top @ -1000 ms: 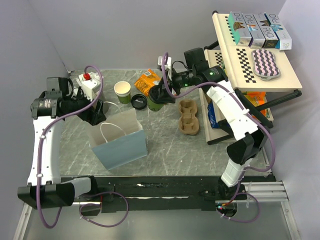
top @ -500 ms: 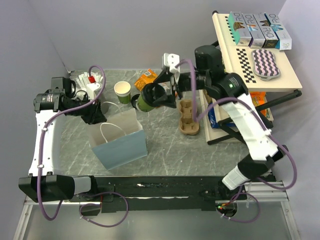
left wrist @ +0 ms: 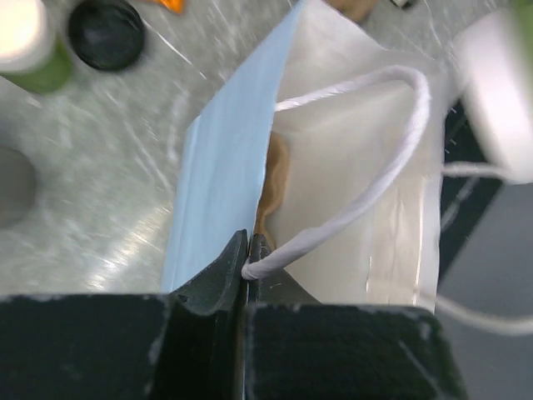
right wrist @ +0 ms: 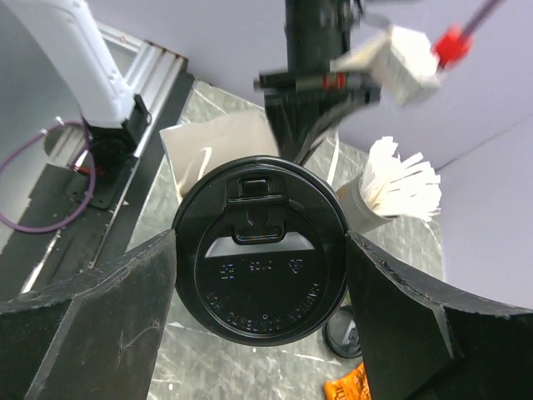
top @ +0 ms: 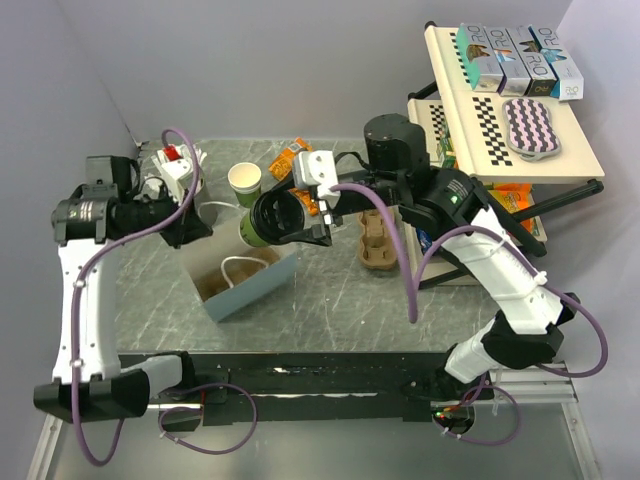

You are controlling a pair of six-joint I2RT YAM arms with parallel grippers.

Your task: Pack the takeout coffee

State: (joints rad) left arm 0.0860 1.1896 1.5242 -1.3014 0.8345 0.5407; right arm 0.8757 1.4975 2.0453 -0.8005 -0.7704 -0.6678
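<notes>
The takeout coffee, a white-and-green paper cup with a black lid, hangs tilted above the far edge of the light blue paper bag. My right gripper is shut on it, one finger on each side of the lid. At the bag's left rim, my left gripper is shut on the paper edge where the white cord handle is fixed. The bag leans open, and a brown thing lies inside it.
A lidless white-and-green cup, a loose black lid, a grey cup of white sticks and an orange packet stand behind the bag. A cardboard cup carrier lies right of it. A shelf rack fills the right side.
My right arm has carried the coffee left from near the carrier to the bag's mouth. My left gripper has shut on the bag's rim, and the bag now leans open.
</notes>
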